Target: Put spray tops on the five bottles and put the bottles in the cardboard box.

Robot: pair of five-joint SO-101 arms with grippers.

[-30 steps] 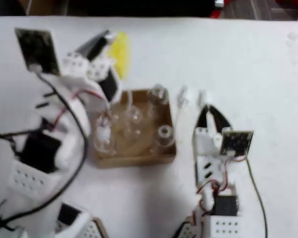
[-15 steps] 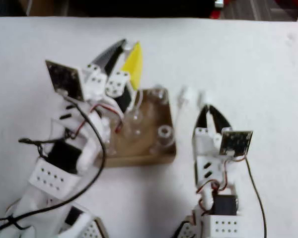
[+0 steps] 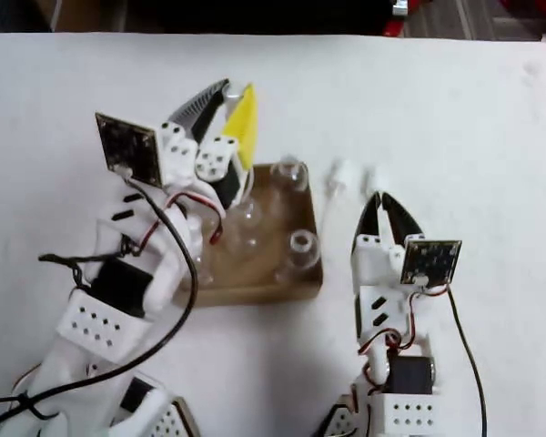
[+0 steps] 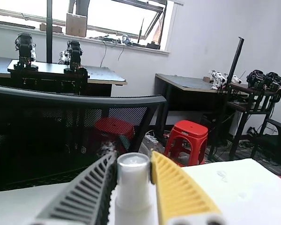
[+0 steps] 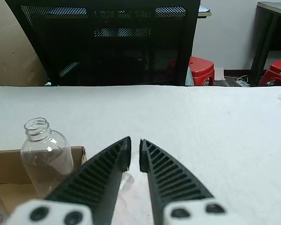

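fingers (image 4: 178, 187): left clamped on spray top, right together and empty

your left gripper (image 3: 228, 95) pinches a white spray top (image 4: 132, 180) above the cardboard box (image 3: 255, 293) far corner. bottles (image 3: 301, 246) stand inside. right gripper (image 3: 380, 198) sits beside the box, second spray top (image 3: 346, 173) on the surface (image 3: 491, 137) just ahead.

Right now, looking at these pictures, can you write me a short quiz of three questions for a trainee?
1. True or false: the right gripper holds a bottle.
2. What does the left gripper hold? A) a white spray top B) a spoon C) nothing
3. Where do the clear bottles stand?
Key: 1 false; 2 A; 3 in the cardboard box.
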